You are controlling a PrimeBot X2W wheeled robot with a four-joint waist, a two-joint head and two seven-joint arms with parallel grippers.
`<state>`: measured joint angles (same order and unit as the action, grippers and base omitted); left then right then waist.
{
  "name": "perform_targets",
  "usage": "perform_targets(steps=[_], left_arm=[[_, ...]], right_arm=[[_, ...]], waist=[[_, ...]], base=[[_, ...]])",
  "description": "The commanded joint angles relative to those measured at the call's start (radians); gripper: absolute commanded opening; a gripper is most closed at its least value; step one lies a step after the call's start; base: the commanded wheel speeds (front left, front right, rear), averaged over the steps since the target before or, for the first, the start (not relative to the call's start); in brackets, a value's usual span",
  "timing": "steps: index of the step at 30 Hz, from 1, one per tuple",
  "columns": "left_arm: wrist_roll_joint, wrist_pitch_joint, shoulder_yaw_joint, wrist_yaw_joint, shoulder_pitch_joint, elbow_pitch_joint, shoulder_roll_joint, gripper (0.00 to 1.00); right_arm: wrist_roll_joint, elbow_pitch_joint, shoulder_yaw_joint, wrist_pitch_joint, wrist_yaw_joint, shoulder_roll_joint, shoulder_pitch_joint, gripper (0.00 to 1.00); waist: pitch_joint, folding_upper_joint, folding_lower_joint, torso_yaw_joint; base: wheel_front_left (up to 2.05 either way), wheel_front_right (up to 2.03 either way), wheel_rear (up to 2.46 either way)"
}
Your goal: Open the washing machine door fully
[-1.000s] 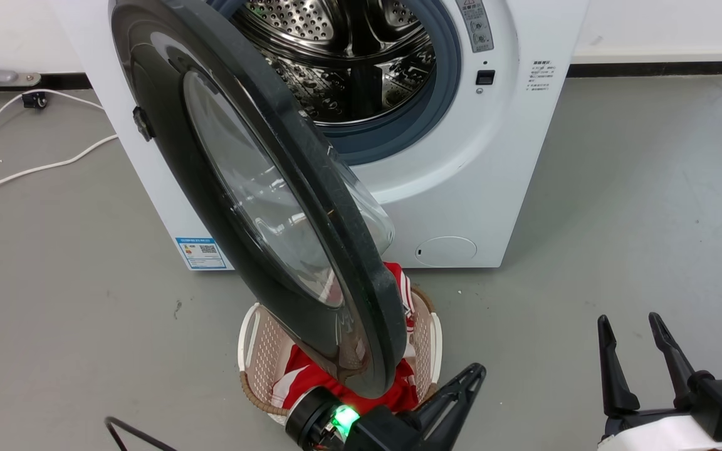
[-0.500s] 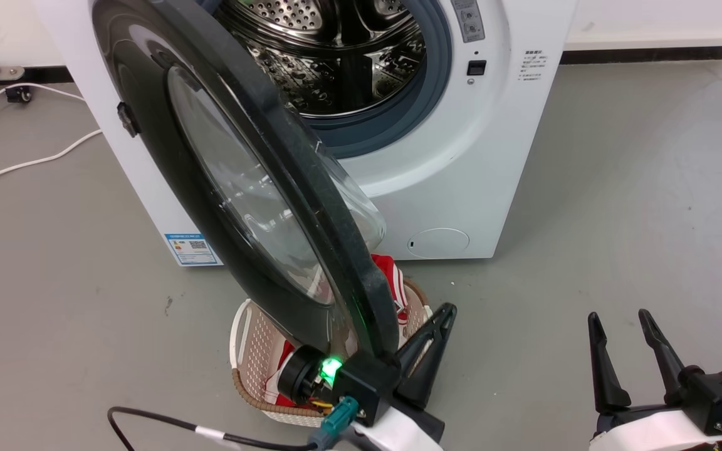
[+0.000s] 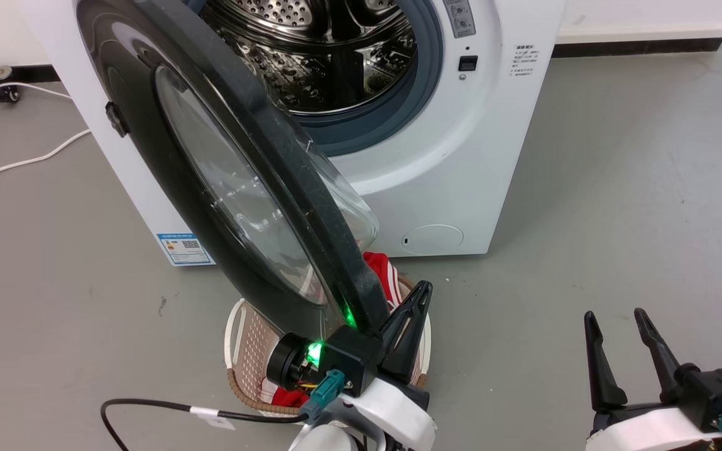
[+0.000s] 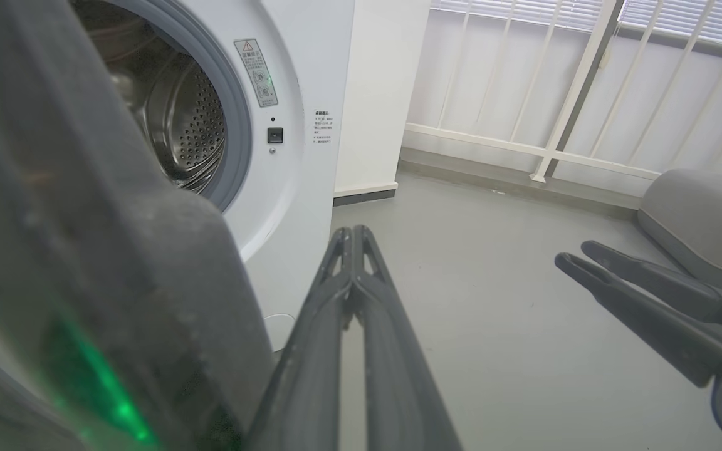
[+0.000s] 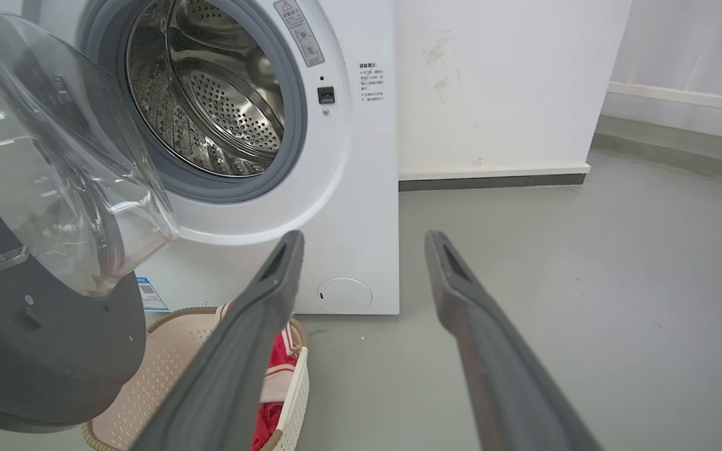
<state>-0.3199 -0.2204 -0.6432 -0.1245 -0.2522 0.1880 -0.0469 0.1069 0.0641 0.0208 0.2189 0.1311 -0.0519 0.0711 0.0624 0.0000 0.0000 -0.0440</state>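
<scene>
Grey floor [image 3: 618, 188] is seen before the white washing machine [image 3: 461, 188], whose door [image 3: 229, 188] stands about half open. It should be pushed outward steadily by the left hand [image 3: 422, 291], fingers [image 3: 408, 326] together beside its inner rim. A laundry basket [image 3: 234, 326] sits below its sweep; the right hand [image 3: 615, 319], fingers apart, is held well aside.

One washer [image 3: 461, 163], with one door [image 3: 148, 125], one drum [image 3: 311, 56], one blue label [image 3: 184, 248] and one round flap [image 3: 432, 239] low on its front. One basket [image 3: 242, 351]; whether the red-and-white cloth [image 3: 381, 269] in it is one piece or several cannot be told. Two grippers, the left gripper [image 3: 422, 294] and the right gripper [image 3: 614, 316], each with two fingers [image 3: 600, 366], four in all. Two white cable strands [image 3: 22, 161] and one black cable [image 3: 148, 406]
</scene>
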Motion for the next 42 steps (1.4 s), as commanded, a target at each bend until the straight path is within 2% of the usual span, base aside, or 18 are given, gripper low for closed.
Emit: perform_targets(steps=[1, 10, 24, 35, 42], left_arm=[[-0.001, -0.005, 0.017, -0.011, -0.009, 0.007, -0.01, 0.0], [0.015, 0.003, 0.027, -0.056, 0.06, -0.049, -0.066, 0.0], [0.009, 0.042, 0.044, -0.135, 0.243, -0.26, -0.157, 0.0], [0.003, 0.075, 0.077, -0.2, 0.343, -0.35, -0.215, 0.0], [-0.001, 0.074, 0.092, -0.225, 0.378, -0.38, -0.229, 0.0]], right_arm=[[0.004, 0.001, -0.002, 0.003, -0.001, 0.003, -0.005, 1.0], [0.001, 0.003, -0.005, -0.004, -0.001, 0.003, 0.006, 1.0], [-0.004, -0.017, 0.009, -0.019, -0.001, 0.003, 0.035, 1.0], [0.002, -0.034, 0.016, -0.027, -0.001, 0.003, 0.055, 1.0], [0.004, -0.044, 0.033, -0.028, -0.001, 0.003, 0.059, 1.0]], waist=[[-0.001, 0.0, 0.0, 0.001], [-0.015, 0.0, 0.0, 0.011], [-0.043, 0.0, 0.0, 0.058], [-0.049, 0.0, 0.0, 0.148], [-0.048, 0.0, 0.0, 0.239]], base=[[0.0, 0.0, 0.0], [0.0, 0.0, 0.0], [0.0, 0.0, 0.0], [0.0, 0.0, 0.0], [0.0, 0.0, 0.0]])
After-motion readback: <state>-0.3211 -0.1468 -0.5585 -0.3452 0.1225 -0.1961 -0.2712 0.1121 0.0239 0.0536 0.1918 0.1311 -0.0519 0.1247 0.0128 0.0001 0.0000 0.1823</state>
